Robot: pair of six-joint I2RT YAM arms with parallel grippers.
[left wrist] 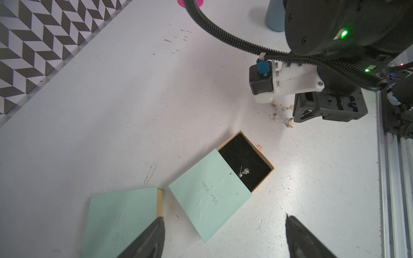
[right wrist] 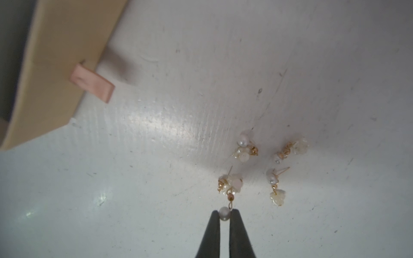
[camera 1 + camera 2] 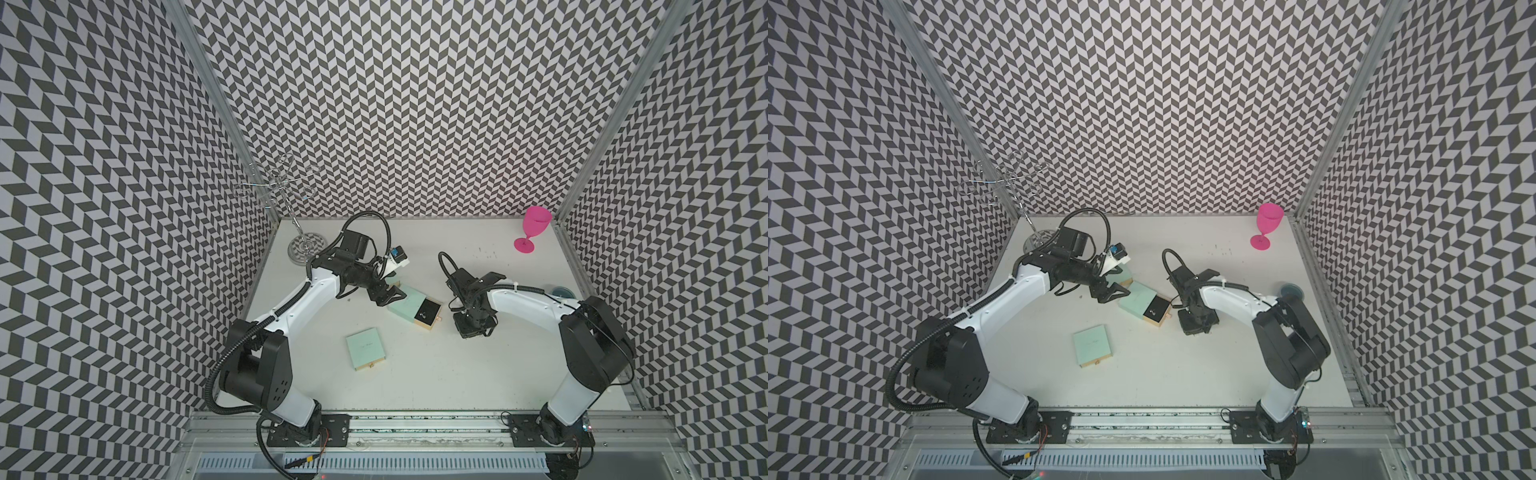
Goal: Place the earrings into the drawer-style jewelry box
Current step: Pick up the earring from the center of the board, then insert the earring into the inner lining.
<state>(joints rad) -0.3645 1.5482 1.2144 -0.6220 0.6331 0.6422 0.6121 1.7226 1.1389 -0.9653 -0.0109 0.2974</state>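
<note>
Right gripper (image 2: 224, 217) pinches one earring (image 2: 230, 189) by its pearl bead on the white table (image 2: 156, 156); left gripper (image 1: 224, 216), jaws spread wide, hovers beside the half-drawn jewelry box (image 1: 210, 196).

- Counter (image 1: 111, 111): white painted surface, smooth with a soft sheen, scuffed and flecked with fine scratches.
- Jewelry box (image 1: 207, 196): mint-green paper sleeve, matt and faintly creased.
- Drawer (image 2: 51, 67): plain tan card, matt, lined with black velvety foam.
- Pull tab (image 2: 91, 84): pinkish and matt; ribbon or leather, cannot tell which.
- Earrings (image 2: 243, 143): gold-toned metal wire, glossy pearly beads, pale shell-like petals.
- Right arm's fingers (image 2: 213, 236): dark, matt, plastic-looking.
- Goblet (image 3: 536, 224): pink plastic, smooth.
- Wire stand (image 3: 282, 183): polished, chrome-like metal.
- Rail (image 3: 415, 419): bare brushed aluminium.
</note>
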